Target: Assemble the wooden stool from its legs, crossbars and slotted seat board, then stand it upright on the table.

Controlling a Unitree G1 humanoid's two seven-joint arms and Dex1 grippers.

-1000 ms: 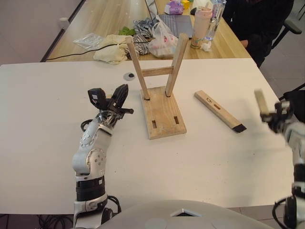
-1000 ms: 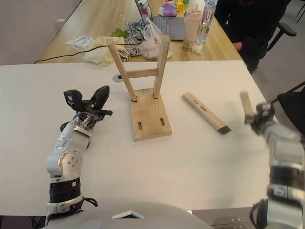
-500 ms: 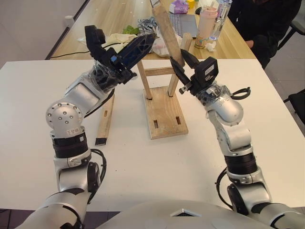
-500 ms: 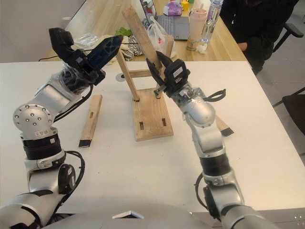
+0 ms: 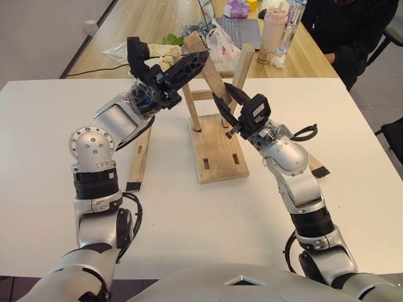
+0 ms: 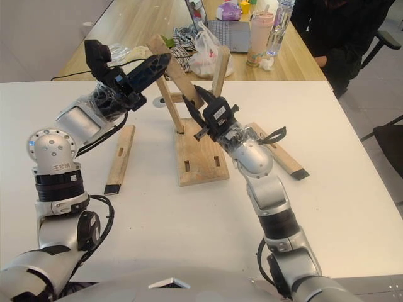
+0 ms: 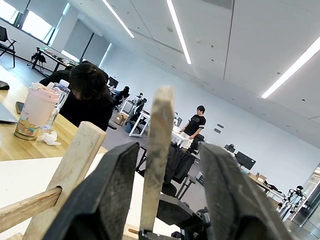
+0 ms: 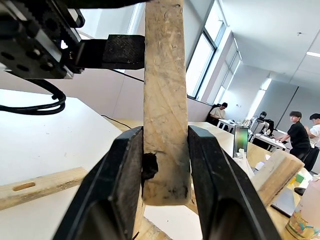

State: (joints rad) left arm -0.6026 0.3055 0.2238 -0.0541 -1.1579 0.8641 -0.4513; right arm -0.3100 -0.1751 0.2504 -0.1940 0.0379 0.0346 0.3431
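Behind the white table (image 5: pixel 38 138) runs a wooden desk (image 5: pixel 135 25) cluttered with a laptop (image 5: pixel 236 28), a pink tumbler (image 5: pixel 267 31) and bags. On the white table the slotted seat board (image 5: pixel 217 157) lies flat, with two upright legs (image 5: pixel 189 110) joined by a crossbar (image 5: pixel 203 95) standing in its far slots (the near pair of slots is open). Above it, the right gripper (image 8: pixel 165 145) pinches a tilted crossbar (image 5: pixel 208 66) near its lower end. The left gripper (image 7: pixel 169 150) is spread, its fingers (image 7: pixel 105 195) straddling that crossbar's upper end with gaps on both sides. One loose leg (image 5: pixel 140 154) lies flat beside the left arm. Another loose piece (image 6: pixel 280 156) lies behind the right arm.
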